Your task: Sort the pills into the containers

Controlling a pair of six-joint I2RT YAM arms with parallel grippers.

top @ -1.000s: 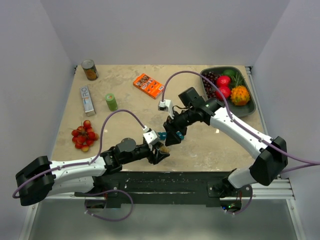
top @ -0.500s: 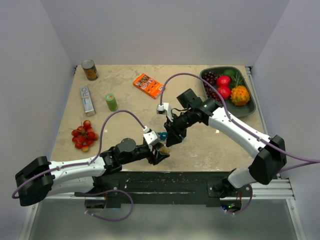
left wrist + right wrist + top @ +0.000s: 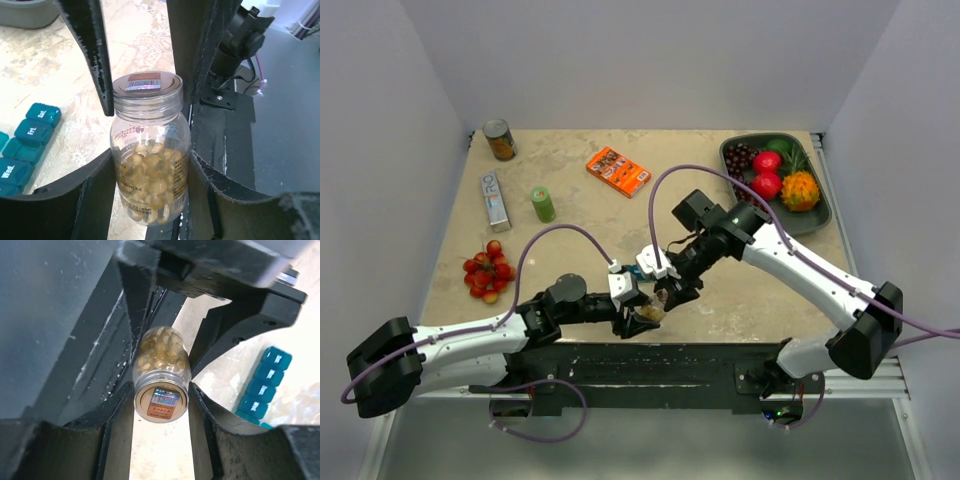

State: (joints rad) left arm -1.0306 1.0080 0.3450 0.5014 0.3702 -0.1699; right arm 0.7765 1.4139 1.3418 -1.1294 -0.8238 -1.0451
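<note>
A clear bottle (image 3: 150,150) of yellow pills (image 3: 149,176) is tilted up near the table's front edge, with my left gripper (image 3: 150,187) shut on its lower body. My right gripper (image 3: 161,407) is shut on the bottle's clear plastic cap (image 3: 161,404), one finger pressed on each side. From above, the two grippers meet at the bottle (image 3: 653,308), the left gripper (image 3: 642,315) below-left and the right gripper (image 3: 670,292) above-right. The teal containers (image 3: 25,145) lie on the table beside the bottle, one lid open. They also show in the right wrist view, containers (image 3: 261,386), and are mostly hidden from above.
A dark tray (image 3: 825,215) of fruit sits at the back right. An orange box (image 3: 618,171), a green cylinder (image 3: 542,204), a silver box (image 3: 495,198), a can (image 3: 500,140) and cherry tomatoes (image 3: 488,270) lie to the left. The black base rail (image 3: 660,365) runs just below the grippers.
My right gripper has moved toward the front edge, onto the bottle's cap, and closed on it. The left arm still holds the bottle, shifted slightly toward the front edge.
</note>
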